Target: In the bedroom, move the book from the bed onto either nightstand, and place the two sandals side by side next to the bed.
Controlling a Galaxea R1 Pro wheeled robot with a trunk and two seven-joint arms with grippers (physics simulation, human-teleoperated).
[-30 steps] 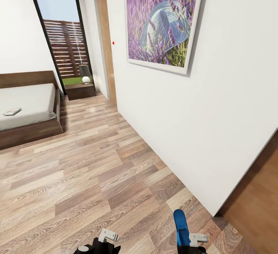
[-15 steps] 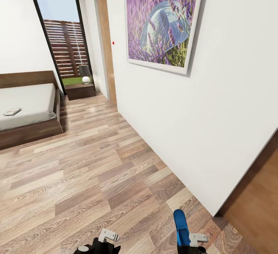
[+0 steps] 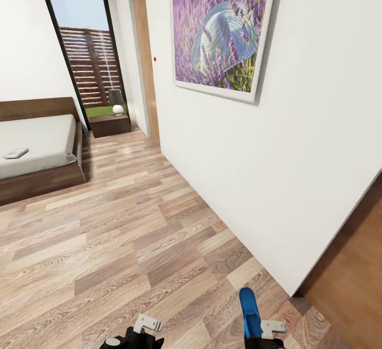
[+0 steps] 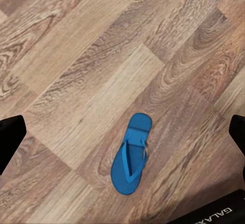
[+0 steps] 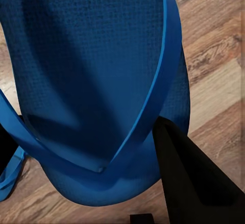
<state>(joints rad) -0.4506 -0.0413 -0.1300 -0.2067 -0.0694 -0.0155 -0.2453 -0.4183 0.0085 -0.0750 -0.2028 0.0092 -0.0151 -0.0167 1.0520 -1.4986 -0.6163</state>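
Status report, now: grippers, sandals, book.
Right gripper shut on one sandal. Left gripper open, empty, second sandal on floor below. Book on bed.

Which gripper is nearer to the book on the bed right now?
Left. The left gripper sits on the book's side, though far across the floor from it. The right gripper, shut on a sandal, is farther over by the wall.
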